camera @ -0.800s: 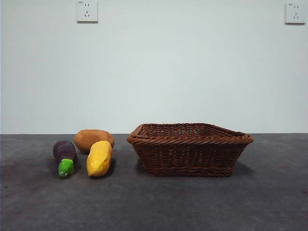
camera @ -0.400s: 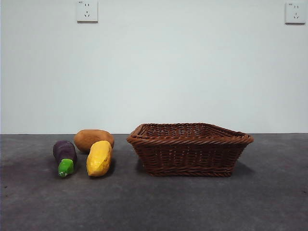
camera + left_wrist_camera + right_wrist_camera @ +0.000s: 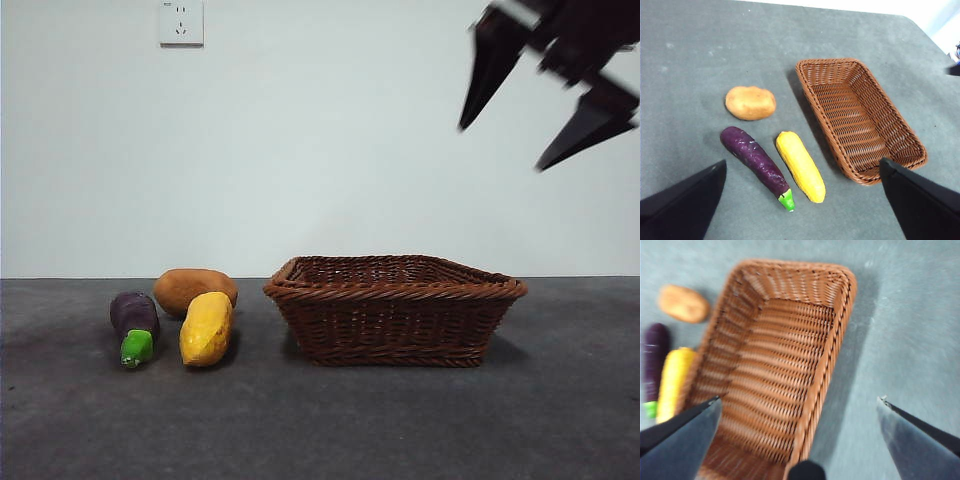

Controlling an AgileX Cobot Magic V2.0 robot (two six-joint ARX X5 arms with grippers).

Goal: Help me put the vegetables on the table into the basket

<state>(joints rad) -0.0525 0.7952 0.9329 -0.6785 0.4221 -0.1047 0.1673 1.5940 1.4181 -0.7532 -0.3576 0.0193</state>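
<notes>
Right gripper [image 3: 545, 105], jaws apart, hangs high over basket [image 3: 395, 310]; left gripper [image 3: 800, 200] also apart. Advice: go left, grab corn [image 3: 206, 328] mid-body w/ jaws across width.

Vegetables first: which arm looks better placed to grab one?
Probably the left. Its wrist view looks slantwise down on the eggplant, yellow vegetable and potato, while the right gripper hangs open above the basket.
</notes>
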